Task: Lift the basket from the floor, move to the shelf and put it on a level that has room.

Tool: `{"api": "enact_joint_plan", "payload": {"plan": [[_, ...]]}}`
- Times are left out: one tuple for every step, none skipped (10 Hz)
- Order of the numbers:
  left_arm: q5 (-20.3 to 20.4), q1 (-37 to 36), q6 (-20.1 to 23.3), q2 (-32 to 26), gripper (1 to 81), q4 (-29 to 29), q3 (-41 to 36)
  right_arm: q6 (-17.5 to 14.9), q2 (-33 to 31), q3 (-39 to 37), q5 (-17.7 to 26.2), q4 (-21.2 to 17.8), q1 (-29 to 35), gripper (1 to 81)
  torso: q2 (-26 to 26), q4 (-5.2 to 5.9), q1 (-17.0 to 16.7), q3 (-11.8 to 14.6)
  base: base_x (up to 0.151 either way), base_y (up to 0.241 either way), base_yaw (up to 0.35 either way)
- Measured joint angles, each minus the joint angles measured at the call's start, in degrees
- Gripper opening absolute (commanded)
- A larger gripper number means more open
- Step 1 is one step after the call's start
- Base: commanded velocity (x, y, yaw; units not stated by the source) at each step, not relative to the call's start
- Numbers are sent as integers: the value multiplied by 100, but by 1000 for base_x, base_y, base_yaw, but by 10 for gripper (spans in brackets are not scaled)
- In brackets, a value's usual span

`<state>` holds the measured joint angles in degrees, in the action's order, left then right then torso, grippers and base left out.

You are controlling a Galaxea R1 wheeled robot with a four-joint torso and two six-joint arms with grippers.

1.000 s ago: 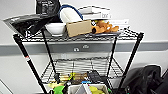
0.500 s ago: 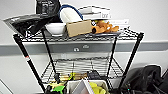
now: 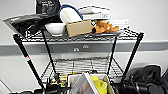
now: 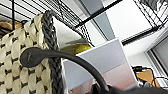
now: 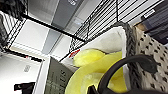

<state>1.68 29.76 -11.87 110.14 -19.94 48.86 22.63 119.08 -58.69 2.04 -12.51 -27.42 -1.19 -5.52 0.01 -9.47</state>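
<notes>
Head view: shelf (image 3: 25,53) straight ahead against a pale wall with a grey band, black poles, silvery wire tiers. Top tier crowded: white bowl (image 3: 55,28), brown cardboard box (image 3: 78,28), orange plush toy (image 3: 104,26), blue-rimmed white round item (image 3: 70,13), black bag (image 3: 47,6), grey-black packet (image 3: 26,22) hanging over the near-left corner, flat white boxes (image 3: 96,13) at the back. Middle wire level (image 3: 75,66) bare across its grid. Basket (image 3: 71,80) at the bottom edge of frame, in front of the level and about at its height, cream rim visible, yellow item (image 3: 100,85) and a grey-white board (image 3: 83,85) leaning inside. Black bulky stuff (image 3: 147,77) to the lower right, likely a chair, can't confirm. Left wrist view: basket's woven cream side with dark flecks (image 4: 17,65) very close, dark braided rim (image 4: 51,50) running along its top, black curved handle (image 4: 62,58) of the basket crossing in front, grey-white board (image 4: 100,65) standing up out of the basket, bit of yellow (image 4: 81,48) behind it, shelf wires beyond. Left fingers: cannot tell if spread or pressed. Right wrist view: other side of the basket (image 5: 147,47), white lining, yellow item (image 5: 97,67) curled inside, board's edge (image 5: 56,77) beside it, black handle (image 5: 125,67) in front, wire tier (image 5: 105,17) beyond. Right fingers: cannot tell either.
</notes>
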Motion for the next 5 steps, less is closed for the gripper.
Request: {"api": "enact_joint_plan", "payload": {"plan": [[-39, -197, -96, -35, 10, 0, -51, -2, -72, 80, 102, -99, 173, 10, 0, 0, 0, 0, 0, 0, 0], [-94, -399, -232, -66, 10, -4, -94, 5, -118, 157, 177, -205, 322, 10, 0, 0, 0, 0, 0, 0, 0], [-171, -600, -363, -105, 10, -4, -138, 17, -152, 207, 232, -301, 466, 10, 0, 0, 0, 0, 0, 0, 0], [-241, -790, -510, -140, 10, -6, -184, 30, -166, 238, 278, -408, 600, 10, 0, 0, 0, 0, 0, 0, 0], [-336, -981, -667, -155, 10, -9, -206, 39, -161, 244, 355, -510, 747, 10, 0, 0, 0, 0, 0, 0, 0]]}}
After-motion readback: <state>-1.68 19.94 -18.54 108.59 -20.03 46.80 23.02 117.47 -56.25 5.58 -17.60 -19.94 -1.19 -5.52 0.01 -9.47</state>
